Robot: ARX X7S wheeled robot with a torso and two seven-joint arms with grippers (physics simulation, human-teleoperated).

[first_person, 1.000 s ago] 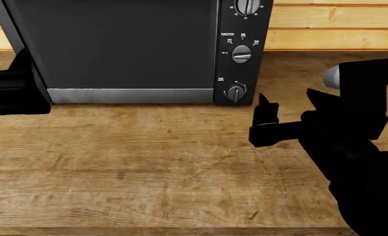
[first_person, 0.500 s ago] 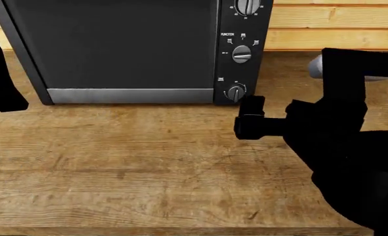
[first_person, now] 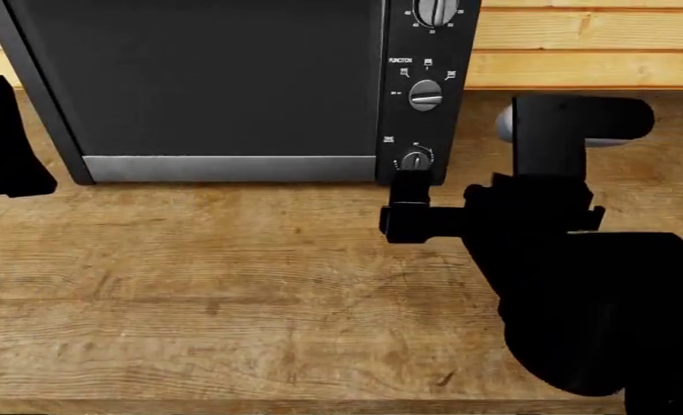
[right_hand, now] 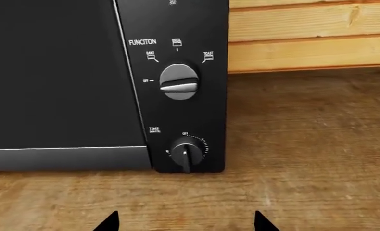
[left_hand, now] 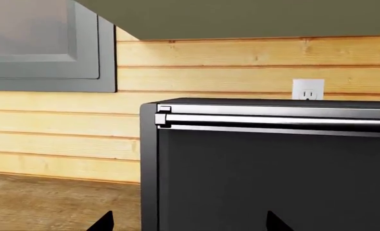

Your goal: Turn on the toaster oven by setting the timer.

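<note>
The black toaster oven [first_person: 214,78] stands at the back of the wooden counter, and its dark glass door [right_hand: 55,72] fills much of the right wrist view. The timer [right_hand: 186,151] is the lowest knob on its panel, labelled TIME, with its black bar upright under the OFF mark. My right gripper [first_person: 411,188] is open just in front of the timer [first_person: 417,161] and slightly below it, not touching it; its fingertips [right_hand: 109,223] show over bare wood. My left gripper [first_person: 2,147] is open beside the oven's left corner [left_hand: 150,163].
The FUNCTION knob [right_hand: 178,88] sits above the timer, and a third knob [first_person: 437,10] is at the panel's top. A wood-plank wall [left_hand: 241,67] with an outlet [left_hand: 307,89] runs behind the oven. Wooden counter [first_person: 226,285] stretches in front.
My right gripper has moved left and closer to the oven, ending in front of the timer knob. My left gripper has drawn back toward the left edge of the head view.
</note>
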